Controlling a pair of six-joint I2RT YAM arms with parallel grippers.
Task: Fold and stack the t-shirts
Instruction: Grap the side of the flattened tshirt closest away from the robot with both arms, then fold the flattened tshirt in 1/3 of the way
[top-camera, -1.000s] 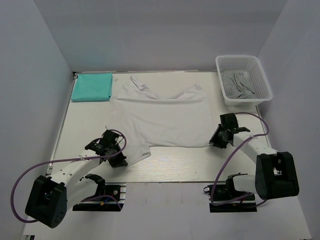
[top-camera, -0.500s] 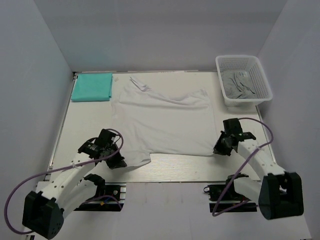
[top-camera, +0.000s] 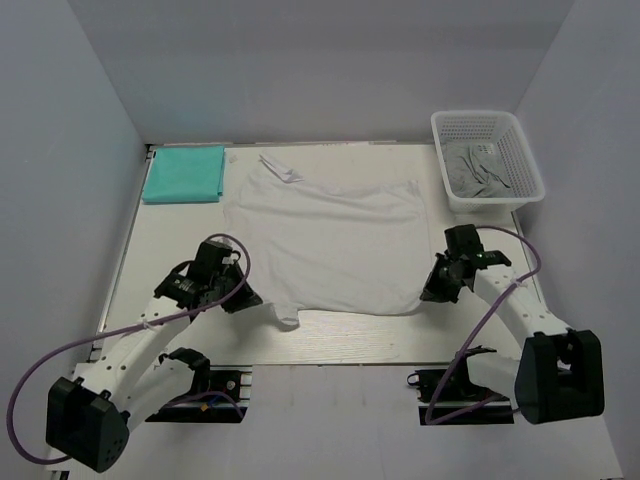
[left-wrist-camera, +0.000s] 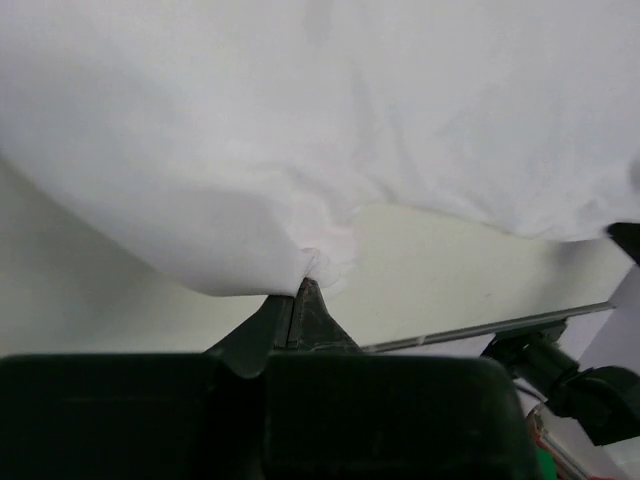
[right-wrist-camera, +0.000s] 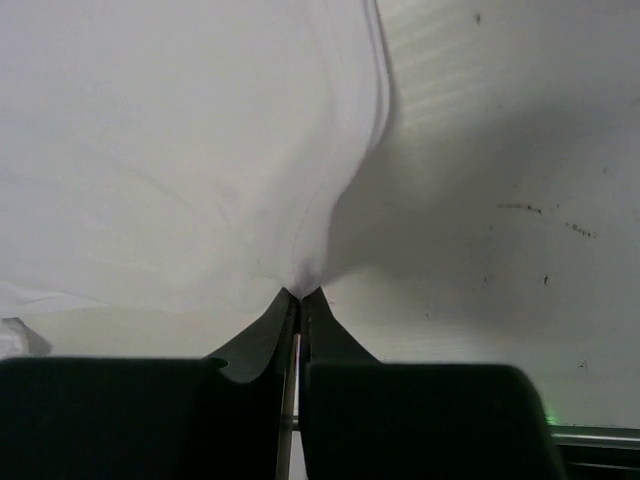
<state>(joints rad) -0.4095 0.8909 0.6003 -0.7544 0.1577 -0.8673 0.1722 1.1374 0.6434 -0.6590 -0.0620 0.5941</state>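
Observation:
A white t-shirt (top-camera: 325, 240) lies spread over the middle of the table. My left gripper (top-camera: 243, 296) is shut on the shirt's near left part, where the cloth bunches at my fingertips in the left wrist view (left-wrist-camera: 305, 285). My right gripper (top-camera: 432, 290) is shut on the shirt's near right corner; the cloth is pinched and pulled into a peak in the right wrist view (right-wrist-camera: 300, 292). A folded teal-turquoise t-shirt (top-camera: 184, 173) lies at the far left corner, apart from both grippers.
A white mesh basket (top-camera: 488, 160) holding grey cloth stands at the far right. The table's near edge with the arm bases runs just behind both grippers. Purple cables loop beside each arm.
Both grippers have pulled the white shirt's near edge back and lifted it. The shirt's far edge has slid toward me and the cloth lies flatter and longer.

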